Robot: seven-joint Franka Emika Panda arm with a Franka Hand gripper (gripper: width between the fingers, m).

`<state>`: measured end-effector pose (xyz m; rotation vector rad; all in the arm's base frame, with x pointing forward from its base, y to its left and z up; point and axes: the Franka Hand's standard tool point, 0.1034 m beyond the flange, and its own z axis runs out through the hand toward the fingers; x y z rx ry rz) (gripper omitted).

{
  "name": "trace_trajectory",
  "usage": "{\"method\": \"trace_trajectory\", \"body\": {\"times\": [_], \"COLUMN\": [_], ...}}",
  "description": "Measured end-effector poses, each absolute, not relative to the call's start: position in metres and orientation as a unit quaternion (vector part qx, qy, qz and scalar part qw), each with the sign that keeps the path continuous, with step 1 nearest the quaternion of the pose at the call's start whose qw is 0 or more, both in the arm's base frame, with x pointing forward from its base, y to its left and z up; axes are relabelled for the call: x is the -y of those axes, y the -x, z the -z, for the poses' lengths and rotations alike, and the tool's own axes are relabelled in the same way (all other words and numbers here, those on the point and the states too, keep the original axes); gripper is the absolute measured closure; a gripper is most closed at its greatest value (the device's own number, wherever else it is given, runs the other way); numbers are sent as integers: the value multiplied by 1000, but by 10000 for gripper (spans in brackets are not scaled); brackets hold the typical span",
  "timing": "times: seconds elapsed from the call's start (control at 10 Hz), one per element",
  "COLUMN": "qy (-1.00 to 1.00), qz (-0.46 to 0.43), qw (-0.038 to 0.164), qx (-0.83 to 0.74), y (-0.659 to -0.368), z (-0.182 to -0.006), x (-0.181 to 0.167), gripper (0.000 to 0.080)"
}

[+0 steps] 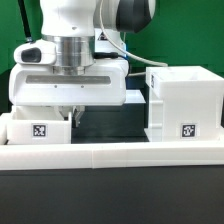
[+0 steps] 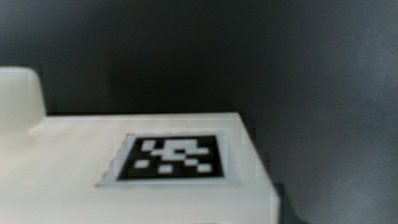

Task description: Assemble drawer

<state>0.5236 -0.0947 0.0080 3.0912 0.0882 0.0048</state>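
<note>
The drawer is not yet together. Its housing [image 1: 185,103] stands upright at the exterior view's right, and 1 tray [image 1: 35,132] lies well apart from it at the exterior view's left, both just behind the low wall [image 1: 110,156]. The gripper [image 1: 72,110] hangs low at the tray's right side wall. One of its fingertips is hidden behind the tray, so I cannot tell whether the jaws are spread or closed on that wall. The wrist view shows only a flat white face with a tag [image 2: 175,158], probably the tray seen close.

The step looks like taking hold of the tray. To do it well:
1. Straddle 1 thin side wall squarely.
2. Close fully before lifting.
3. Keep the tray level, so it enters the housing without catching.
</note>
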Motion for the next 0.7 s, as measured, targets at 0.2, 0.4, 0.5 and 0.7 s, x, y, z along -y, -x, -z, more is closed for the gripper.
{"method": "trace_trajectory", "body": {"times": [0.2,0.4,0.5,0.7], "qy": [-999,-999,-998,-998], "qz": [-2,-4,-6,-8], "qw": [25,25,23,19], "qx": [-29,-44,-59,-63], "y": [-524,-525,-527,-530], "z": [-8,-13,-21,-31], "x": [95,86,79,72], "gripper": [757,757,757,757]}}
